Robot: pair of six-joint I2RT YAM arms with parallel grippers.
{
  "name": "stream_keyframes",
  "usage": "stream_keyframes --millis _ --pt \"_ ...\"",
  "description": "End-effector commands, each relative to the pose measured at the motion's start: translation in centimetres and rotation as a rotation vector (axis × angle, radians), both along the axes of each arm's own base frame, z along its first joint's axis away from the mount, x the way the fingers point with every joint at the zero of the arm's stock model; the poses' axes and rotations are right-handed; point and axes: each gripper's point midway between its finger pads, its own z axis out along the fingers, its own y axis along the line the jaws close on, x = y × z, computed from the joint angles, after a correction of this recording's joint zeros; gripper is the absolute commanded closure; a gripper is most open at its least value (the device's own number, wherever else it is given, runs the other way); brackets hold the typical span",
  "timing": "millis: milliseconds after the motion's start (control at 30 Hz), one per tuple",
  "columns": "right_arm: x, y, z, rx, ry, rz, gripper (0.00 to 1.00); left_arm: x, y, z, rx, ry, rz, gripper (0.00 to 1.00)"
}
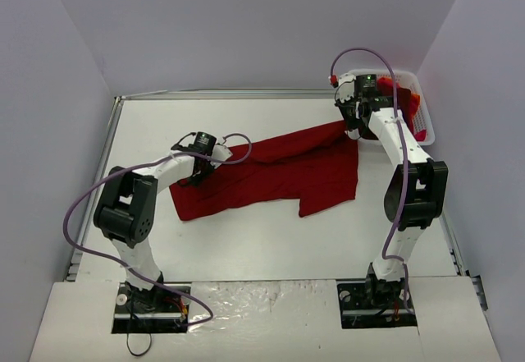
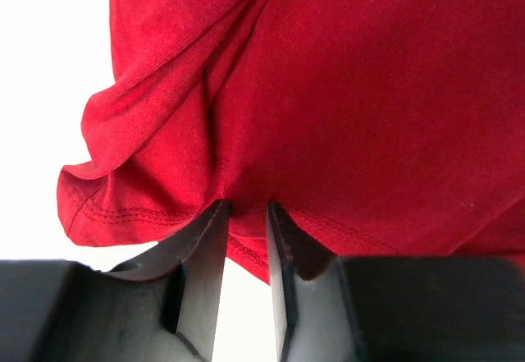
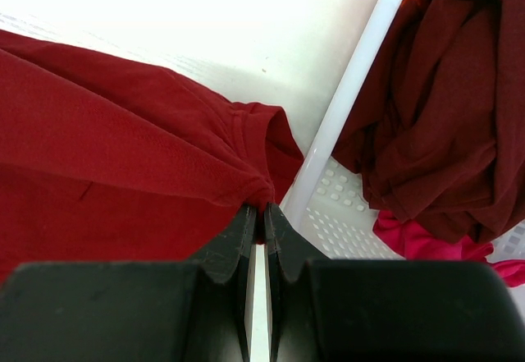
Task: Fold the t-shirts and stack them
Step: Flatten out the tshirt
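Observation:
A dark red t-shirt (image 1: 279, 173) lies spread and rumpled across the middle of the table. My left gripper (image 1: 195, 177) sits at its left edge. In the left wrist view (image 2: 246, 210) the jaws are slightly open over the shirt's stitched hem (image 2: 246, 243), and the cloth (image 2: 328, 91) fills the view. My right gripper (image 1: 353, 130) is at the shirt's far right corner, beside the basket. In the right wrist view (image 3: 262, 210) its jaws are pinched on a fold of the shirt (image 3: 98, 148) lifted just off the table.
A white mesh basket (image 1: 427, 124) stands at the back right, its rim (image 3: 353, 83) right next to my right gripper. It holds a dark maroon shirt (image 3: 435, 91) and brighter red cloth (image 3: 426, 243). Grey walls enclose the table.

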Motion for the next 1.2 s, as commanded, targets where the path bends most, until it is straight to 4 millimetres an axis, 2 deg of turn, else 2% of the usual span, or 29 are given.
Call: stream_keyframes --millis 0,167,233,400,533,633,667,733,767,833,900,933,1033,1167 --pt "-0.1 -0.9 -0.3 -0.028 0.003 -0.018 1.00 0.8 -0.3 1.1 0.007 -0.021 -0.006 0.78" --pt "-0.1 -1.0 -0.5 -0.030 0.008 -0.018 1.00 0.8 -0.3 1.2 0.003 -0.025 -0.004 0.86" --pt "-0.1 -0.9 -0.6 -0.031 0.011 -0.018 1.00 0.8 -0.2 1.2 0.009 -0.025 -0.001 0.96" --pt "-0.2 -1.0 -0.7 -0.032 0.012 -0.019 1.00 0.8 -0.1 1.1 0.011 -0.026 0.000 0.98" --pt "-0.1 -0.9 -0.3 -0.029 0.003 -0.019 1.00 1.1 -0.2 2.1 -0.005 -0.059 0.020 0.98" --pt "0.1 -1.0 1.4 -0.023 -0.033 -0.024 1.00 2.3 0.3 5.2 -0.027 -0.152 0.066 0.98" --pt "0.2 -1.1 2.3 -0.024 -0.054 -0.035 1.00 3.0 1.2 7.1 -0.024 -0.198 0.103 0.98" --pt "0.7 -1.5 4.3 -0.023 -0.100 -0.052 1.00 3.9 2.3 9.2 -0.024 -0.241 0.157 0.98" --pt "0.8 -1.6 5.1 -0.024 -0.118 -0.059 1.00 4.8 3.1 11.3 -0.010 -0.291 0.190 0.98" --pt "0.8 -2.0 7.1 -0.025 -0.161 -0.073 1.00 5.2 4.7 13.5 0.010 -0.336 0.239 0.98" --pt "0.7 -2.3 8.2 -0.027 -0.184 -0.081 1.00 5.7 6.1 16.1 0.026 -0.397 0.283 0.98" --pt "0.5 -2.6 9.4 -0.028 -0.210 -0.088 1.00 5.7 7.0 17.3 0.029 -0.417 0.305 0.98" --pt "0.0 -3.3 11.2 -0.029 -0.247 -0.105 1.00 5.4 8.9 20.0 0.061 -0.470 0.353 0.98" --pt "-0.3 -4.6 13.5 -0.019 -0.297 -0.145 1.00 4.5 10.5 22.0 0.084 -0.514 0.396 0.98"
